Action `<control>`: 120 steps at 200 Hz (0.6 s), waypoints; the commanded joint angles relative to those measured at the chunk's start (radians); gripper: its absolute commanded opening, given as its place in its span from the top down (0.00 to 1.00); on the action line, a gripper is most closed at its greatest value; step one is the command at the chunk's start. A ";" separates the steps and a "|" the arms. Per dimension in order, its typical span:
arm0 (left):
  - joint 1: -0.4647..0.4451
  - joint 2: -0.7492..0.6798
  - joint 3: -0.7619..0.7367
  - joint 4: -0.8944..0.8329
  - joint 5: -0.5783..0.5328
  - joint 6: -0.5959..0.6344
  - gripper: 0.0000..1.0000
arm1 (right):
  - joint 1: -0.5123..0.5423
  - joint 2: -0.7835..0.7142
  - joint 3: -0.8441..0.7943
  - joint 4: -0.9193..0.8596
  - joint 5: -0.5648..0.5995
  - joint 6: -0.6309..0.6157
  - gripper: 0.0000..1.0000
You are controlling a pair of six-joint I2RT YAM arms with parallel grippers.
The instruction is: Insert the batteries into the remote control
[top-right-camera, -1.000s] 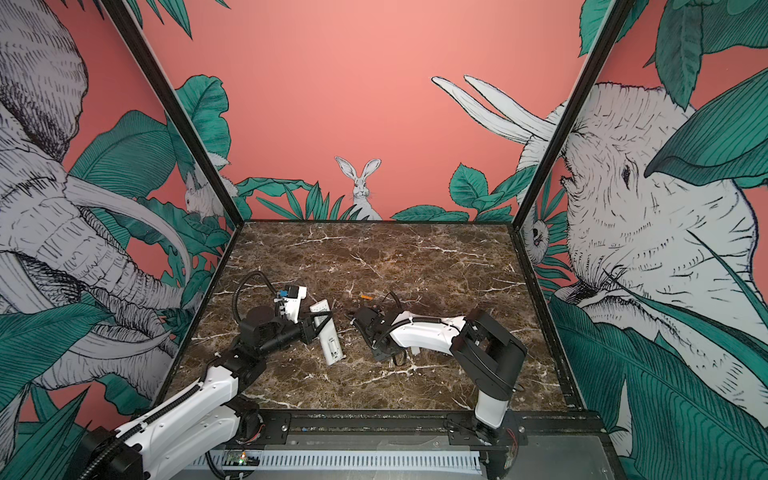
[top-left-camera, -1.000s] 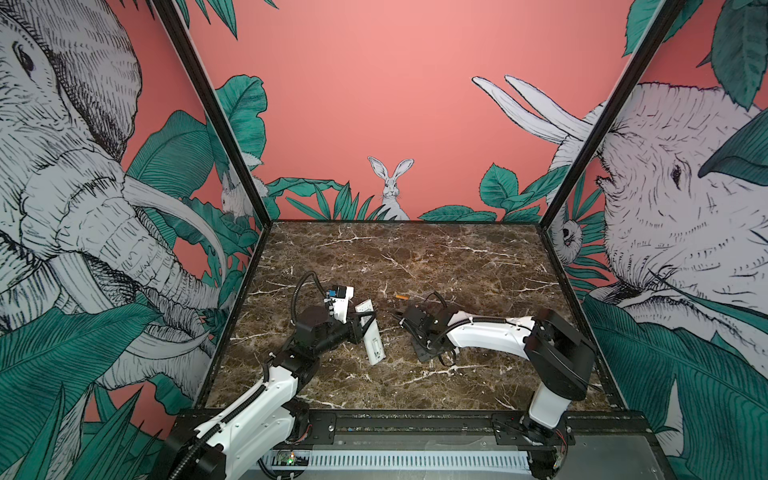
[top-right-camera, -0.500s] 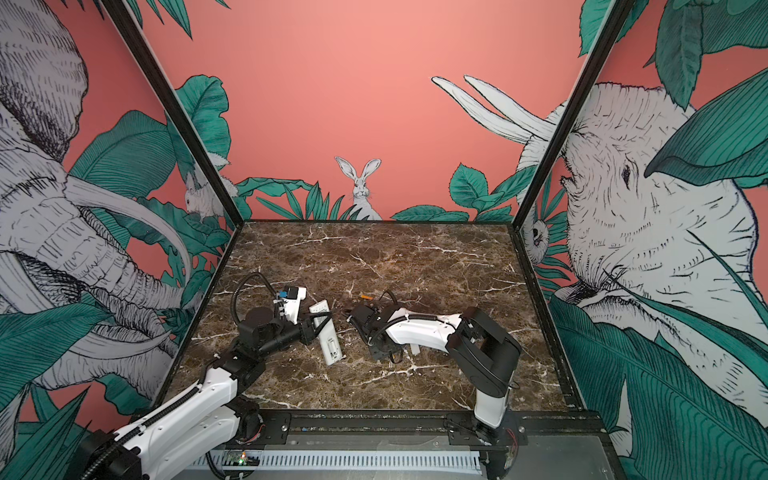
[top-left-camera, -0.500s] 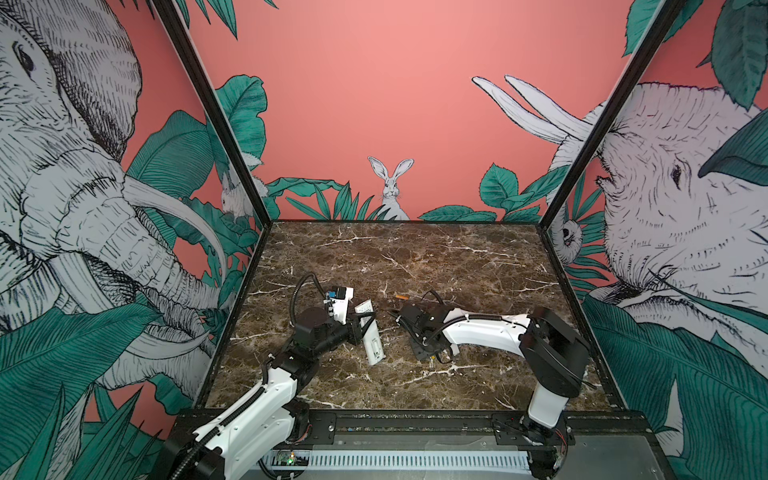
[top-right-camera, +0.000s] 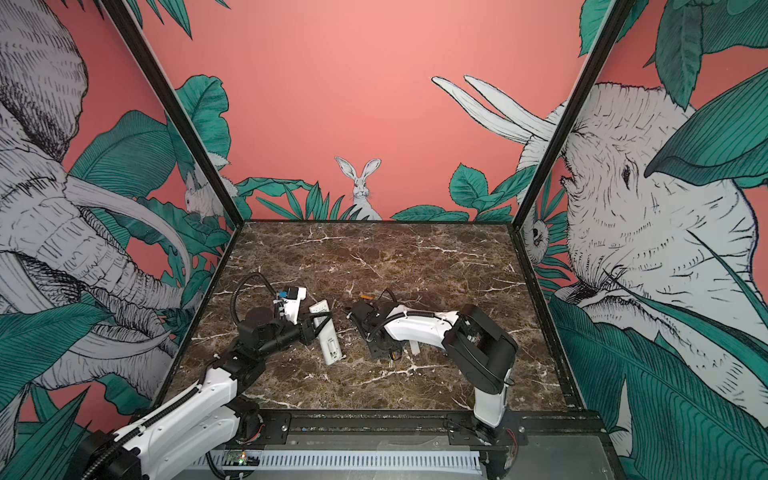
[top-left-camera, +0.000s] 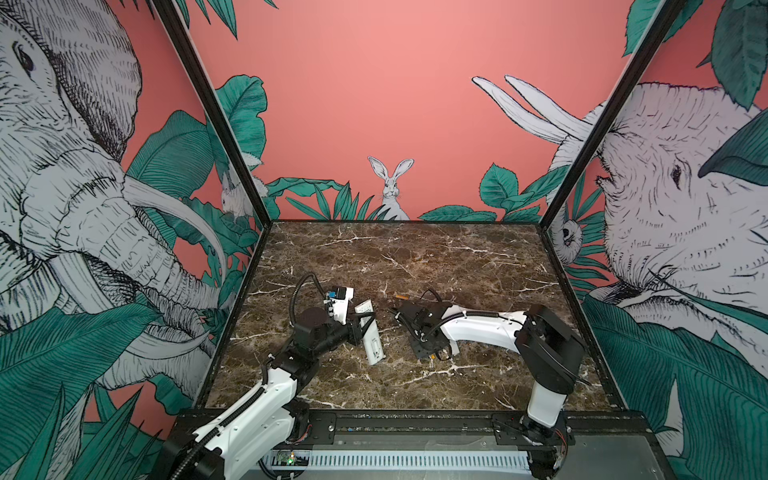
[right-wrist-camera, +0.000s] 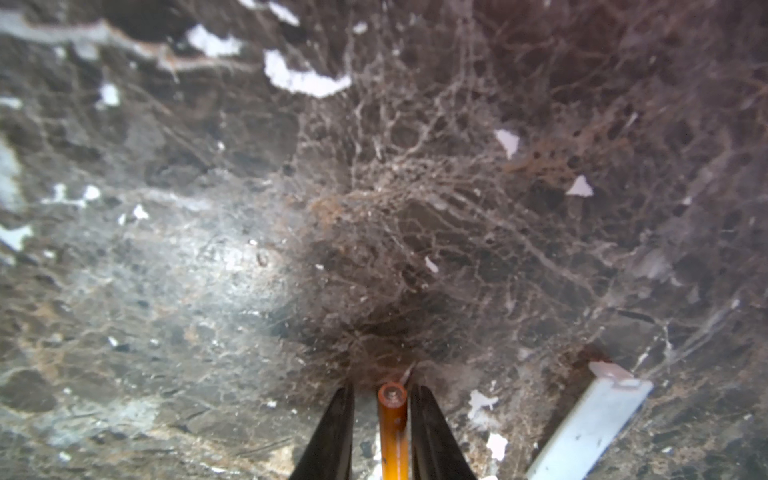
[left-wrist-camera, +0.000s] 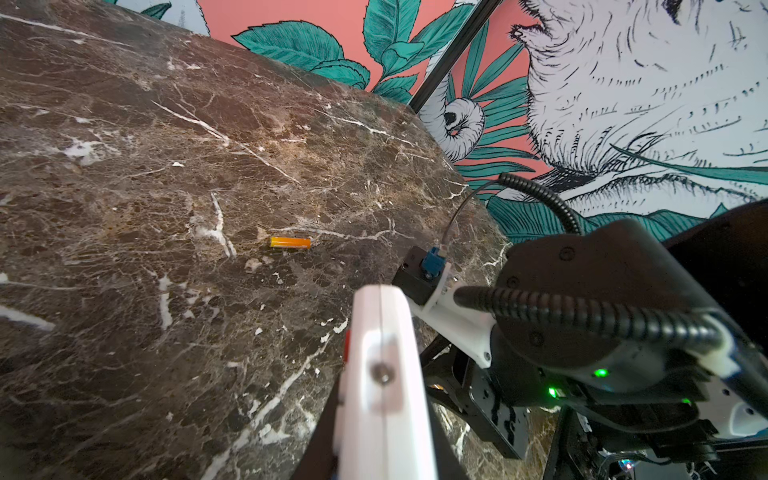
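Note:
My left gripper (top-left-camera: pixel 360 328) is shut on the white remote control (top-left-camera: pixel 370 338), holding it on edge and tilted, lower end near the table. In the left wrist view the remote (left-wrist-camera: pixel 384 395) sits between the dark fingers (left-wrist-camera: pixel 320 449). My right gripper (top-left-camera: pixel 434 354) points down at the table right of the remote. An orange battery (right-wrist-camera: pixel 392 419) lies flat on the table between its fingers (right-wrist-camera: pixel 336 428), with a visible gap on one side, its metal end close to the marble. A second battery (top-left-camera: pixel 401 297) lies loose behind the right gripper, also visible in the left wrist view (left-wrist-camera: pixel 290 242).
A small white plastic piece (right-wrist-camera: pixel 590 428) lies on the marble table (top-left-camera: pixel 478 266) beside the right gripper, also seen in a top view (top-right-camera: pixel 414 348). Printed walls close the back and both sides. A black rail (top-left-camera: pixel 415 419) runs along the front edge.
My right gripper has shifted slightly left toward the remote, still pointing down at the table. The left arm and the remote have stayed put.

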 commanded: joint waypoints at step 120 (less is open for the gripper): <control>-0.004 -0.048 -0.031 0.010 0.001 0.019 1.00 | -0.077 0.059 0.087 -0.176 -0.110 -0.145 0.77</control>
